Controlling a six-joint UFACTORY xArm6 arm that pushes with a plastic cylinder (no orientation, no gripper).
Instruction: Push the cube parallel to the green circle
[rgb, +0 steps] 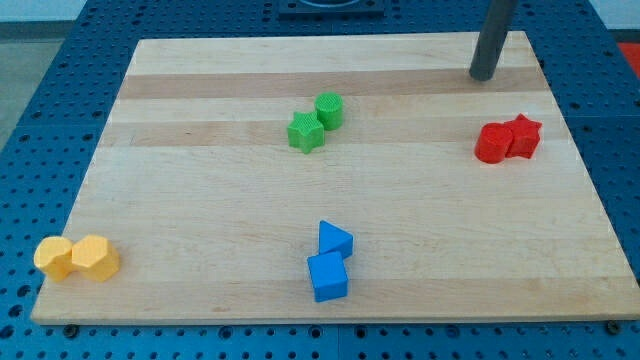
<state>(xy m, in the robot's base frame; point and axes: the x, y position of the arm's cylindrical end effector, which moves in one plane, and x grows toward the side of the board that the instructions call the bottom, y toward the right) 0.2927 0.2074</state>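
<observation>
Wooden board (200, 200) with ridged plastic blocks.
My tip (483, 76), a bare rod grasping nothing, at 1 o'clock; blue cube (328, 277) at 6 o'clock, green circle (329, 109) near centre.

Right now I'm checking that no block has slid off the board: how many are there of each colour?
Green: 2, a star and a circle
Red: 2, a circle and a star
Blue: 2, a triangle and a cube
Yellow: 2, and
Total: 8
</observation>
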